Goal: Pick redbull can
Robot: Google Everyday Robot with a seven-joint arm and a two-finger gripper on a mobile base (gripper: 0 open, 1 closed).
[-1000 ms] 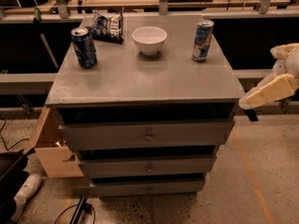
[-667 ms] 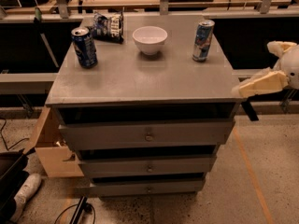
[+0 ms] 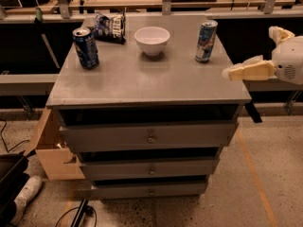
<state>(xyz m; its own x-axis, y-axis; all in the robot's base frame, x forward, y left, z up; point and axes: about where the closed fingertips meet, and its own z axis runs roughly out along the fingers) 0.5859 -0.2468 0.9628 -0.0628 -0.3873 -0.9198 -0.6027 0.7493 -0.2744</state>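
Observation:
The redbull can [image 3: 206, 41], tall and slim with silver and blue panels, stands upright near the back right of the grey cabinet top [image 3: 142, 82]. My gripper [image 3: 230, 72] comes in from the right edge of the view at the cabinet's right side. Its cream fingers point left, and it is to the right of the can and nearer to me, apart from it and holding nothing.
A wider dark blue can [image 3: 86, 48] stands at the left. A crumpled chip bag [image 3: 110, 27] lies at the back left. A white bowl [image 3: 152, 40] sits at the back middle. The cabinet has three drawers [image 3: 150, 137] below. A cardboard box [image 3: 51, 148] sits at the lower left.
My gripper has moved left, staying at about the same height, closer to the redbull can. The objects have not moved.

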